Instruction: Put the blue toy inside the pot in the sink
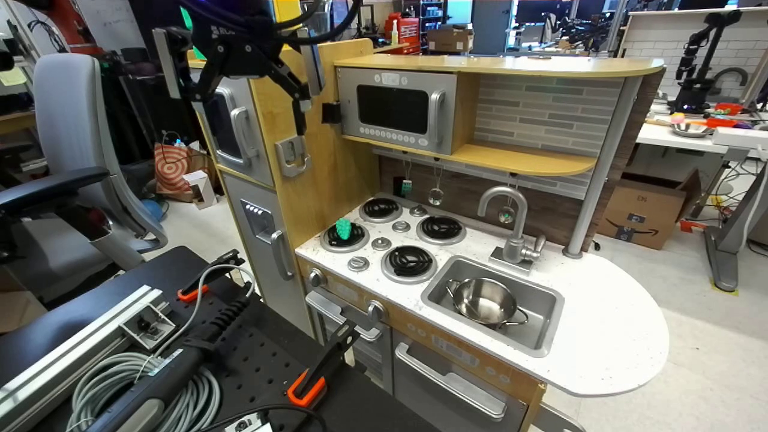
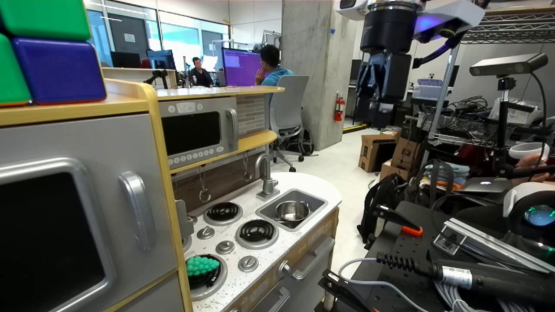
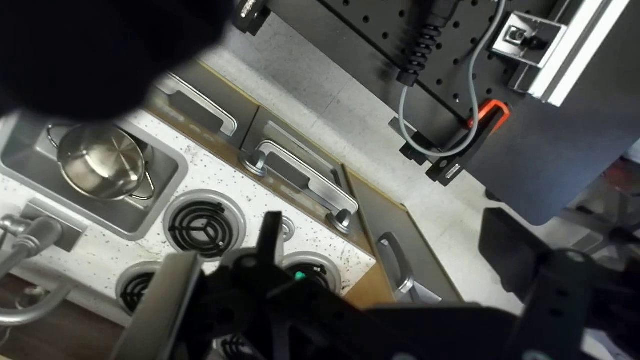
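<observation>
Likely pre-grasp | black claw (image 3: 382,237): spread wide, empty | next: lower over bumpy teal-green toy (image 2: 202,265) on black coil burner (image 2: 208,280)

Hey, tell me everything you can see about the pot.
The pot is round, shiny and silver, and looks like metal. Two thin looped handles stand out from opposite sides. It has no lid on, and its mouth faces up; nothing shows inside but reflections. It sits within the sink, looking upright, and seems to rest on the sink's floor. Whether a handle touches a sink wall I cannot tell; nothing else is seen touching it.
</observation>
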Available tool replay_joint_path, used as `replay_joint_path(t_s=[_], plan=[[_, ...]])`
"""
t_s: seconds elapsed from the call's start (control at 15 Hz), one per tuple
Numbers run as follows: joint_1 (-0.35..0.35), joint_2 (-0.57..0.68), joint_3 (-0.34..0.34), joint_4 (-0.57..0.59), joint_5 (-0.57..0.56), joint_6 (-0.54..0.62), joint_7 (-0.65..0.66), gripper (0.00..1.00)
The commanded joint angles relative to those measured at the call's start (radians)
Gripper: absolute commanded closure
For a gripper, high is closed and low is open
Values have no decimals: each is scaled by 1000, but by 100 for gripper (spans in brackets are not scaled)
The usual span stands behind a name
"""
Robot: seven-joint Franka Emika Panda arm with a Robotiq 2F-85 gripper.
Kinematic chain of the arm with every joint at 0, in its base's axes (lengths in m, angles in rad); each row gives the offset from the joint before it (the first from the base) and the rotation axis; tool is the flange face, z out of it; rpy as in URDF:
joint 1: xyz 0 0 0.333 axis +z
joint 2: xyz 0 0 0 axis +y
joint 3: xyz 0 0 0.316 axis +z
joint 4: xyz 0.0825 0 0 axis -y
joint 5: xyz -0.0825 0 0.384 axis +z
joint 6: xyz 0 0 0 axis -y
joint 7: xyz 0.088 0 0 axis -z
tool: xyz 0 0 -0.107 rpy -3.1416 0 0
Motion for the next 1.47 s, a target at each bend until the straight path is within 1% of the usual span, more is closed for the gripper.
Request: replay_joint_path(t_s=[0.0, 0.07, 0.13, 0.27, 0.4, 0.47, 0.53, 0.6, 0.67, 0.8, 0.93, 1.0, 1.13, 1.27, 1.4], plan=[[21, 30, -19, 65, 14, -108, -135, 0], [-18, 20, 22, 60, 32, -81, 34, 0], [-6, 10, 6, 29, 15, -58, -50, 0], [-7, 10, 10, 39, 18, -59, 7, 0], [-2, 20, 13, 44, 23, -62, 20, 0], [-3, 25, 20, 31, 23, 13, 38, 0], [-11, 23, 32, 10, 6, 118, 62, 0], [-5, 45, 35, 12, 0, 171, 62, 0], [-11, 66, 49, 2, -23, 271, 88, 0], [8, 148, 51, 39, -10, 324, 108, 0], [39, 243, 51, 102, 28, 287, 104, 0], [56, 292, 49, 137, 56, 263, 82, 0], [59, 401, 73, 215, 78, 257, 95, 0], [38, 516, 110, 304, 55, 279, 145, 0], [19, 622, 136, 397, -10, 286, 233, 0]])
